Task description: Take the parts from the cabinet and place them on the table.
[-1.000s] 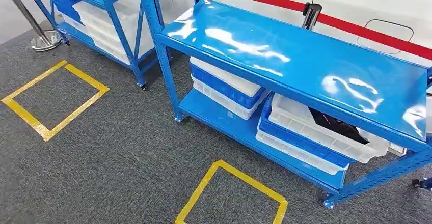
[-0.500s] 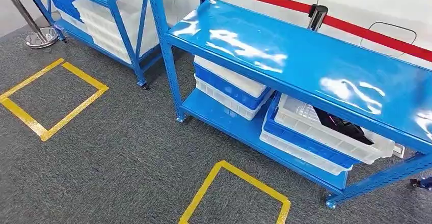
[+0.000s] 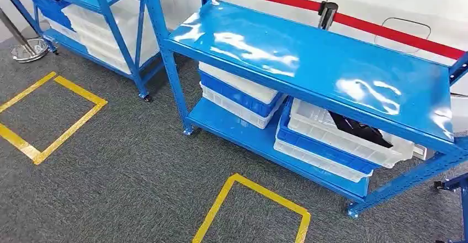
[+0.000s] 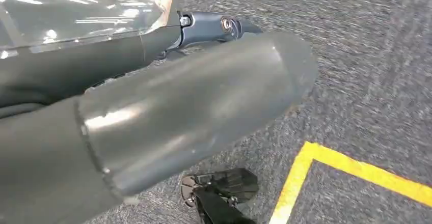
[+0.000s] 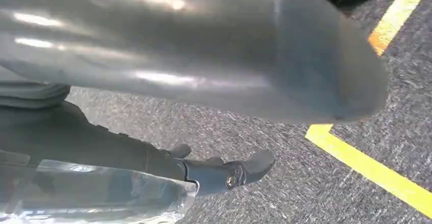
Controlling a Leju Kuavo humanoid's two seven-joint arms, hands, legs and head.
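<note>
The robot is standing before the blue desk [image 3: 309,61], apparently with empty hands. Each wrist view is showing clear plastic packaging, likely a part, beside the left hand [image 4: 153,112] and the right hand [image 5: 193,56]; the fingers are not clasping it. Next, the robot needs to turn further to the right.

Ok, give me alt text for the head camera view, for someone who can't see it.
A glossy blue metal shelving rack stands on grey carpet, its top shelf bare and its lower shelf holding stacked white and blue plastic crates; one white crate holds a black part. Yellow tape squares mark the floor, and a second blue rack stands further left.
</note>
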